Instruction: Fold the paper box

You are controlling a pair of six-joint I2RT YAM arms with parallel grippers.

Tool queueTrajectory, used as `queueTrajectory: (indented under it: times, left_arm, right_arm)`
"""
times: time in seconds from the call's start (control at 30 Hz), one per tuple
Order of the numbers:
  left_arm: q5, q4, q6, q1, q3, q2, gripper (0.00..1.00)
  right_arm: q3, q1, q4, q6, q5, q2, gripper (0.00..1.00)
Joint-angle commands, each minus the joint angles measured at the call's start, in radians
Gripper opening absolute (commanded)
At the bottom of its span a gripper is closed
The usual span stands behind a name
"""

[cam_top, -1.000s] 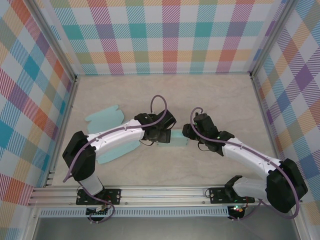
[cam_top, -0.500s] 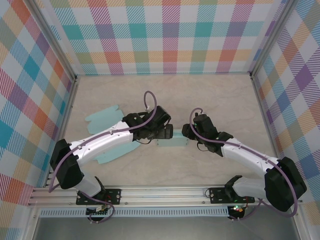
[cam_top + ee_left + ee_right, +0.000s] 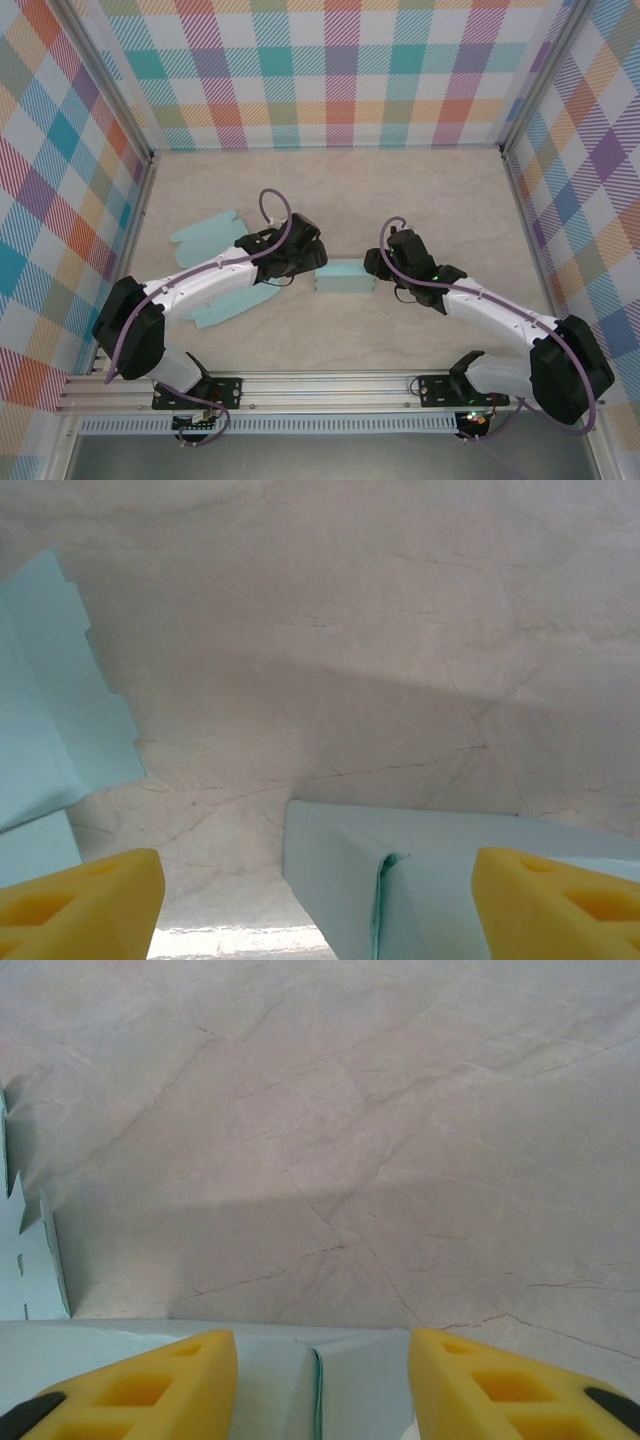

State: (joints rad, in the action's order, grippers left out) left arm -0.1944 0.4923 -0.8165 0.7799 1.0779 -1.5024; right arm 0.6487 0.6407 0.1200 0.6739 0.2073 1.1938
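**Folded box lies mid-table with a gripper at each end**

Your teal paper box point(image 3: 343, 279) lies closed on the table point(image 3: 430, 200), its long side running left to right. Your left gripper point(image 3: 318, 868) grasps nothing. Its yellow fingers point(image 3: 85, 905) are spread wide, bare table shows between the left one and the box's end, and the right one overlaps the box. Your right gripper point(image 3: 320, 1348) sits at the box's other end, jaws partly spread above its top face; you cannot tell whether they clamp it. Two flat teal sheets point(image 3: 208, 232) lie left of the box. Your left arm point(image 3: 200, 285) crosses between them and covers part of the nearer one. Plaid walls point(image 3: 340, 70) enclose the table.
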Motion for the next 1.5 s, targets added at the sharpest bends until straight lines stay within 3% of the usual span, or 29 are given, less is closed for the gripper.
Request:
queueTrajectory:
  times: [0.0,0.33,0.43,0.7,0.87,1.2,1.47]
  left_arm:
    - [0.042,-0.067,-0.037,-0.004,-0.054,0.002,0.78]
    - [0.098,-0.197,-0.051,-0.001,-0.222,0.037,0.73]
    - [0.087,-0.264,-0.047,0.003,-0.277,0.037,0.67]
    - [-0.012,-0.5,-0.036,0.069,-0.46,0.029,0.66]
    - [-0.058,-0.572,-0.028,0.082,-0.519,0.009,0.58]
    - [-0.115,-0.696,-0.042,0.113,-0.598,-0.082,0.28]
    - [-0.148,-0.724,-0.047,0.117,-0.641,-0.074,0.26]
  right_arm:
    - [-0.042,0.001,0.108,0.0,0.004,0.012,0.49]
    - [-0.056,0.0,0.097,0.006,0.019,0.029,0.49]
    - [-0.071,0.001,0.077,0.012,0.029,0.038,0.49]
    - [-0.19,0.003,-0.109,-0.004,0.042,0.028,0.48]
    - [-0.29,0.001,-0.244,-0.014,0.062,0.001,0.48]
    - [-0.38,0.014,-0.427,-0.014,0.072,0.106,0.47]
    - [-0.383,0.049,-0.504,0.0,0.093,0.2,0.45]
